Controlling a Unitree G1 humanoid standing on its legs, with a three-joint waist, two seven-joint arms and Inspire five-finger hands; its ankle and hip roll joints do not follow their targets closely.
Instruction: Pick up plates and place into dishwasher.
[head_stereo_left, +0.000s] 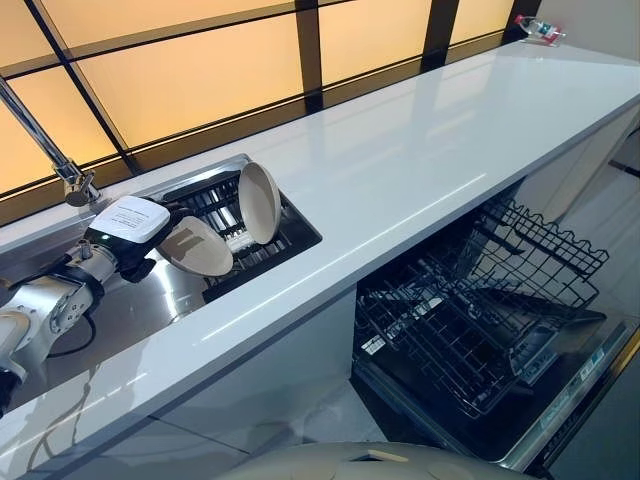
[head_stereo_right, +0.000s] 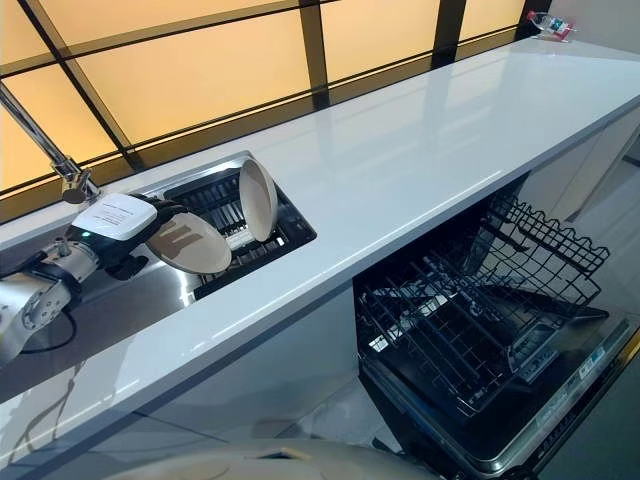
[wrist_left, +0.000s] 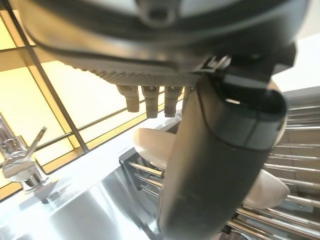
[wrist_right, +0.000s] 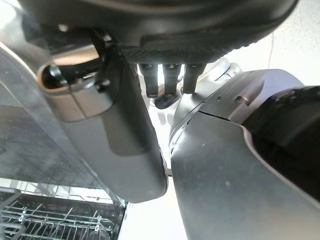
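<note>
Where faucet shows, left hand reaches for plate

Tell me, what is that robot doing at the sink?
The robot's left hand is open beside a round cream plate, which rests in the black drying rack sunk in the steel sink. A second cream plate stands on edge in that rack. Lower down, the open dishwasher has its black wire rack pulled out, with no plates in it. The right hand shows in its own wrist view, holding nothing.
</note>
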